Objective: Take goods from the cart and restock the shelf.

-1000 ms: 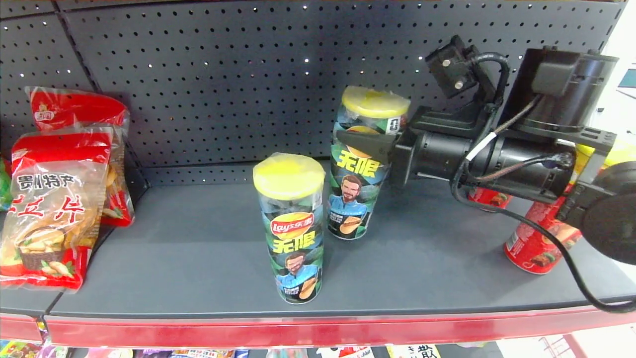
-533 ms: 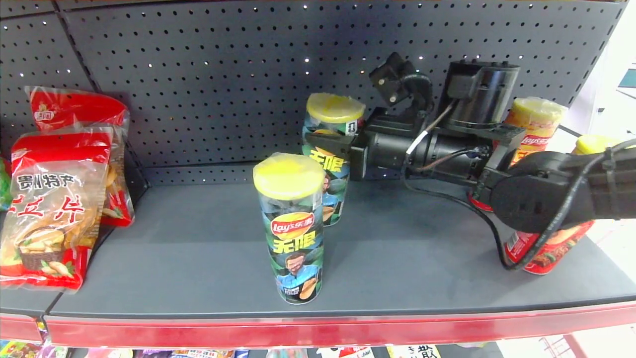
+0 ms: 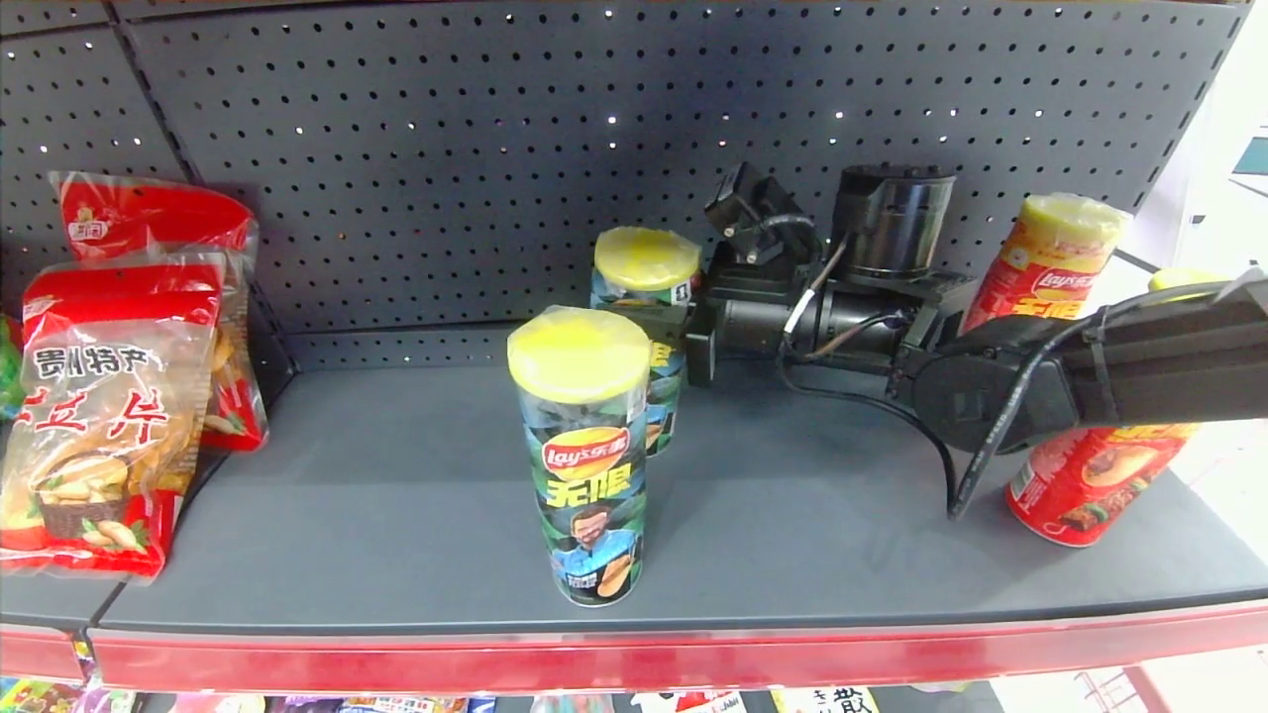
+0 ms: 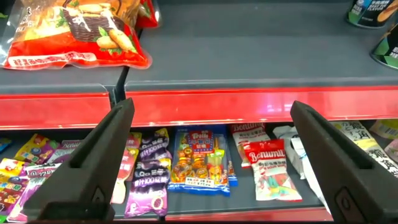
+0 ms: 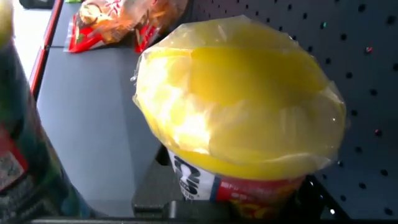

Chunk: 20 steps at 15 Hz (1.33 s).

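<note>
A green chip can with a yellow lid [image 3: 584, 456] stands upright near the shelf's front edge. Behind it, close to the pegboard, a second green can [image 3: 644, 265] is upright, with my right gripper [image 3: 672, 329] shut on its side just below the lid. The front can hides its base. The right wrist view looks down on this can's lid [image 5: 239, 99], with the front can [image 5: 18, 155] close beside it. My left gripper [image 4: 212, 109] hangs open with nothing between its fingers, in front of the red shelf edge [image 4: 249, 102] and above a lower shelf of candy packs.
Two red chip cans [image 3: 1055, 257] [image 3: 1090, 480] stand at the shelf's right end, next to my right arm. Red snack bags [image 3: 99, 416] lean at the left. The grey shelf [image 3: 396, 515] is bare between the bags and the green cans. The pegboard wall [image 3: 446, 149] closes the back.
My right arm has carried the second green can left, down and back toward the pegboard, ending behind the front can. The front can has not moved.
</note>
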Tool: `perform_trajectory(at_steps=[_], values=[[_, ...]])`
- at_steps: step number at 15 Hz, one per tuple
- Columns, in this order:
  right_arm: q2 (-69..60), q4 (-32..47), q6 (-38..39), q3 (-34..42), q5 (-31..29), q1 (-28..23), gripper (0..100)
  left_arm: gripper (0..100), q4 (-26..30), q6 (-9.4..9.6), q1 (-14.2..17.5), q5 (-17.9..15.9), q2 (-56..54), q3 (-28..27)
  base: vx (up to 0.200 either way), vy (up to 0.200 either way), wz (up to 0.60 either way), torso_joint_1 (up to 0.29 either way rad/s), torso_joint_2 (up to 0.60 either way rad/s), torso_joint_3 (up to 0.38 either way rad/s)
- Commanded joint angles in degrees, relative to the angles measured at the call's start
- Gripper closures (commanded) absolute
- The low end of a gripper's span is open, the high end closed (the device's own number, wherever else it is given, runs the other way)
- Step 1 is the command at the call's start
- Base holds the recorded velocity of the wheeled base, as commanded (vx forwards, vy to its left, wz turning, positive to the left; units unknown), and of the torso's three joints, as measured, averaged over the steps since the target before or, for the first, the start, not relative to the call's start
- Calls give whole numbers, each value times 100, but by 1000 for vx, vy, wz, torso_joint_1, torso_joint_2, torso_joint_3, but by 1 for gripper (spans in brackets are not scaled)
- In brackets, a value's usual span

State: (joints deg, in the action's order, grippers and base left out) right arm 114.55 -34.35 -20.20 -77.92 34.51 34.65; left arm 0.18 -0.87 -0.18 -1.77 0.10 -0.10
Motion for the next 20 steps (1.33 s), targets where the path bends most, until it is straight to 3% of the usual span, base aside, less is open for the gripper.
perform_trajectory(at_steps=[1,20], values=[[-39,-1,-2,23,64,-37,100,0,-1,-1,1,1,8,1,0,0,0,0,0,0],[225,368,34,-513,117,306,100,0,-1,-1,1,1,8,1,0,0,0,0,0,0]])
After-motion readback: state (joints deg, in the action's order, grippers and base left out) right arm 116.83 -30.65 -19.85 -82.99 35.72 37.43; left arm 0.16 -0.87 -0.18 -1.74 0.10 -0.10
